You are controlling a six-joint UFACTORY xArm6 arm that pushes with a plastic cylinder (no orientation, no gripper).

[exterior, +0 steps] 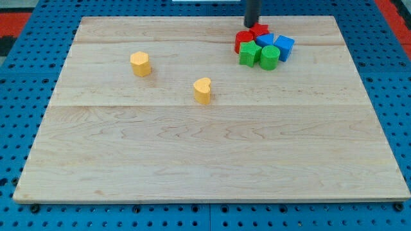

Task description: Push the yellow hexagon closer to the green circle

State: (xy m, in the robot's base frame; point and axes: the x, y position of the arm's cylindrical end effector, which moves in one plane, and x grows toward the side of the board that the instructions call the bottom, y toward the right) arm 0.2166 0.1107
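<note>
The yellow hexagon (140, 64) sits on the wooden board in its upper left part. The green circle (270, 58) stands at the lower edge of a tight cluster of blocks near the view's top right. My tip (251, 26) is at the top of that cluster, just above a red block (243, 40) and beside a red star (259, 29). It is far to the right of the yellow hexagon.
A yellow heart (202, 90) lies between the hexagon and the cluster, a little lower. The cluster also holds a green star-like block (249, 54) and two blue blocks (264, 40) (284, 47). The board's top edge (192, 18) runs just behind the cluster.
</note>
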